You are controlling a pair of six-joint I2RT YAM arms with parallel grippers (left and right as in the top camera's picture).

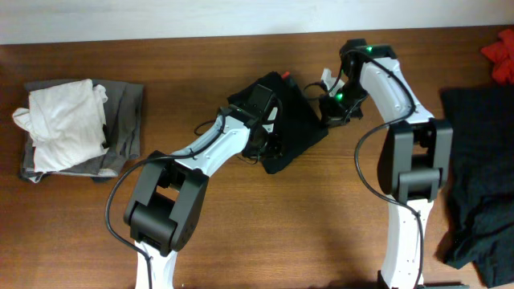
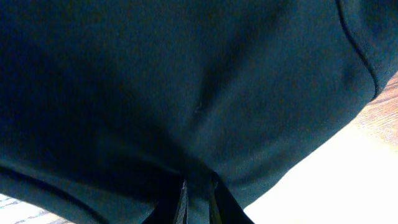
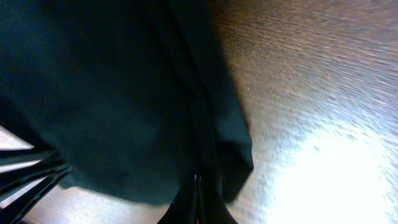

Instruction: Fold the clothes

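Note:
A black garment (image 1: 291, 120) lies bunched at the middle of the table. My left gripper (image 1: 269, 144) sits at its left lower edge; in the left wrist view the fingers (image 2: 198, 199) are slightly open at the dark cloth (image 2: 186, 93). My right gripper (image 1: 332, 108) is at the garment's right edge; in the right wrist view the fingers (image 3: 196, 193) are pressed together on the cloth's edge (image 3: 124, 106).
A folded pile of white (image 1: 63, 120) and grey clothes (image 1: 124, 120) lies at the far left. A heap of dark clothes (image 1: 482, 177) lies at the right edge, with a red item (image 1: 502, 52) at the top right corner.

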